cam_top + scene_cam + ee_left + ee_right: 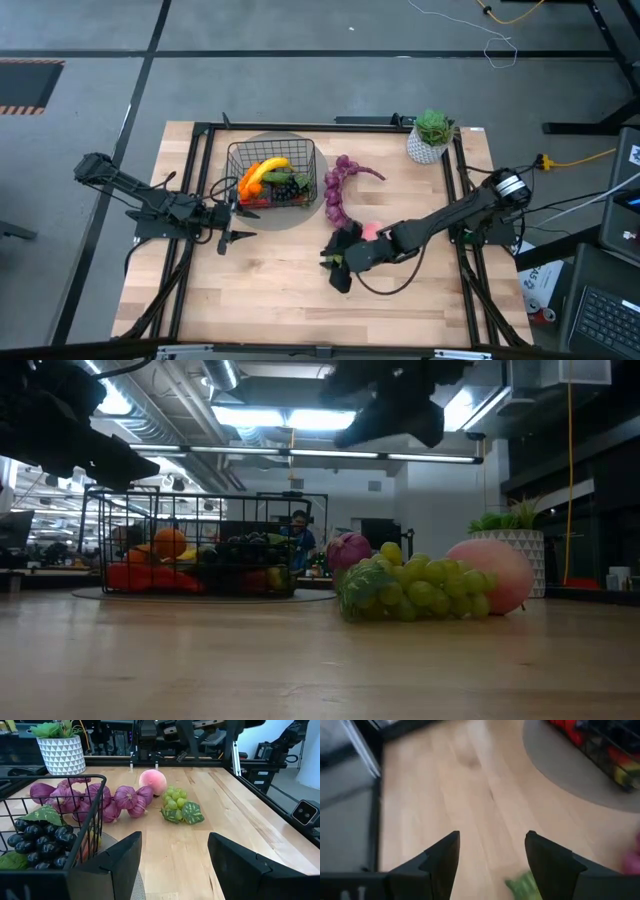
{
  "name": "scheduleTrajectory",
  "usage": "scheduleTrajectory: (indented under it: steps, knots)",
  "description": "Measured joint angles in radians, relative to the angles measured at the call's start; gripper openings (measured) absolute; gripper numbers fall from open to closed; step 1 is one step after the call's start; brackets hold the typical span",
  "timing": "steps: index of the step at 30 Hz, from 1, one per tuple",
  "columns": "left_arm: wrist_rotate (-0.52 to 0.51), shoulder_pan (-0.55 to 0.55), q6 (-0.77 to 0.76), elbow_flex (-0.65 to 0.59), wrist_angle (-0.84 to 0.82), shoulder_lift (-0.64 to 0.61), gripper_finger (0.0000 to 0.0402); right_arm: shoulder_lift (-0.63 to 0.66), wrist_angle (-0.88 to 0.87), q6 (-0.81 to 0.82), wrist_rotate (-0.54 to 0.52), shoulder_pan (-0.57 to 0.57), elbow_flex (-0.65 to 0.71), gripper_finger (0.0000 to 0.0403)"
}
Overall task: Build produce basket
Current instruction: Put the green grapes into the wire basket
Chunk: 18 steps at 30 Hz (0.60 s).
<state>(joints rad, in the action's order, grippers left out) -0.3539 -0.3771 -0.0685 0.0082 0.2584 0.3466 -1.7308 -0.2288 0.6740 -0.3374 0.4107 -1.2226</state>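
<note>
R end effector over table centre, L beside basket.

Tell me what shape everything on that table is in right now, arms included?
Basket: upright on a grey mat, partly filled with toy produce.
Green grapes: loose on the table, outside the basket.
Peach: on the table beside the grapes.
Purple bulb string: lying curved beside the basket.
Potted plant: upright at a table corner.
Left gripper: open, empty, near the basket.
Right gripper: open, empty, above the grapes.
</note>
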Motion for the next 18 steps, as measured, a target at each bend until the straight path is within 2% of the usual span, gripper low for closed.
scheduleTrajectory:
  steps: [3,6,18]
  knots:
    - [0.0,0.0,0.0,0.0,0.0,0.0,0.0225,-0.012,-0.213,0.006,-0.009,0.0,-0.054,0.0223]
    - [0.0,0.0,0.0,0.0,0.0,0.0,0.0225,-0.017,-0.349,0.024,-0.027,0.0,-0.072,0.0223]
    - [0.0,0.0,0.0,0.0,-0.006,0.0,0.0225,-0.093,-0.389,-0.108,-0.01,-0.001,-0.044,0.0223]
